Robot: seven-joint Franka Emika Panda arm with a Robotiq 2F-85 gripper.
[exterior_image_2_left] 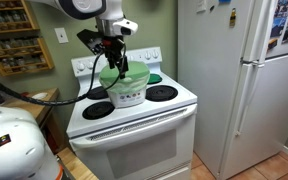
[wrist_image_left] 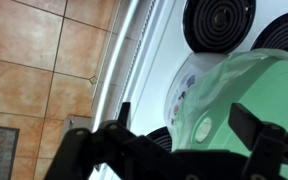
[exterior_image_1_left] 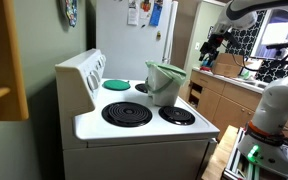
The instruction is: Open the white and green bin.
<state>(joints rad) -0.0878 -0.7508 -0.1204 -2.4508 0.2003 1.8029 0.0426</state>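
- The fridge (exterior_image_2_left: 239, 80) is the biggest thing I see. Its flat side stands just beside the stove and closes that flank off.
- The stove (exterior_image_1_left: 89, 125) has a white top. Its raised back panel (exterior_image_1_left: 81, 78) closes the rear, and the front edge drops straight to the oven door.
- In the wrist view that front edge runs as a pale strip, with tiled floor (wrist_image_left: 34, 60) past it, so there is open room on that side.
- My arm (exterior_image_2_left: 94, 8) comes in from high up, with nothing around it.
- The white and green bin (exterior_image_2_left: 125, 86) stands upright on the stovetop, between the two front burners and close to the front edge. Its pale green lid (wrist_image_left: 244, 95) is down.
- The two front coils (exterior_image_1_left: 127, 113) are bare, but there is little room ahead of the bin.
- A dark-green disc (exterior_image_1_left: 117, 84) lies flat on a back burner, near the bin but apart from it.
- The gripper (exterior_image_2_left: 112, 55) hangs above the bin's front side. In the wrist view (wrist_image_left: 182, 110) its fingers (wrist_image_left: 124, 110) are spread wide with nothing between them. I cannot tell how much air separates them from the lid.
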